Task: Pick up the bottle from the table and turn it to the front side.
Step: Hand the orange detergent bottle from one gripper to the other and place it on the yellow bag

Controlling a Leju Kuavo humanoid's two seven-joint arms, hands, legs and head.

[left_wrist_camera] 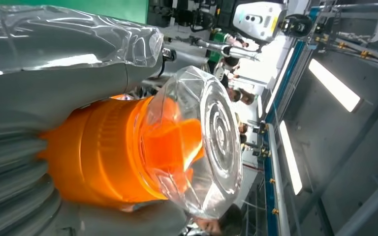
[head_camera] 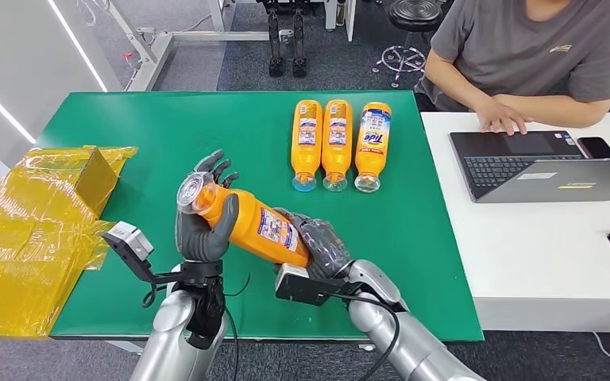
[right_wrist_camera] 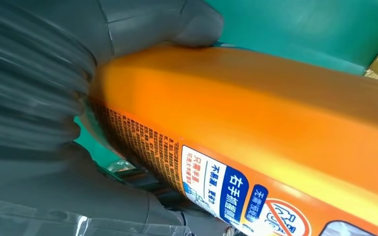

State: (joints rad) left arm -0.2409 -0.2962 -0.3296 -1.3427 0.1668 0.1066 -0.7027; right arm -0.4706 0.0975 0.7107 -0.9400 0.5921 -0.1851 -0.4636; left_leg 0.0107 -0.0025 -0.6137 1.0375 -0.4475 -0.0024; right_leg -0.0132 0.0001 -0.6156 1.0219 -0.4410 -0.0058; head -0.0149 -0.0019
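An orange detergent bottle (head_camera: 256,225) with a clear cap is held tilted above the green table (head_camera: 167,135), cap end pointing up and to the left. My left hand (head_camera: 204,221) grips its neck just below the cap, and my right hand (head_camera: 322,246) grips its base. The label with small print faces up. In the left wrist view the clear cap (left_wrist_camera: 211,147) and orange neck (left_wrist_camera: 103,157) sit against my left hand (left_wrist_camera: 54,64). The right wrist view has the bottle's body (right_wrist_camera: 256,128) wrapped by my right hand (right_wrist_camera: 39,98).
Three more orange bottles (head_camera: 336,143) lie side by side at the table's far right, caps toward me. A yellow wrapped box (head_camera: 36,230) sits at the left edge. A person works on a laptop (head_camera: 536,167) at the white table on the right.
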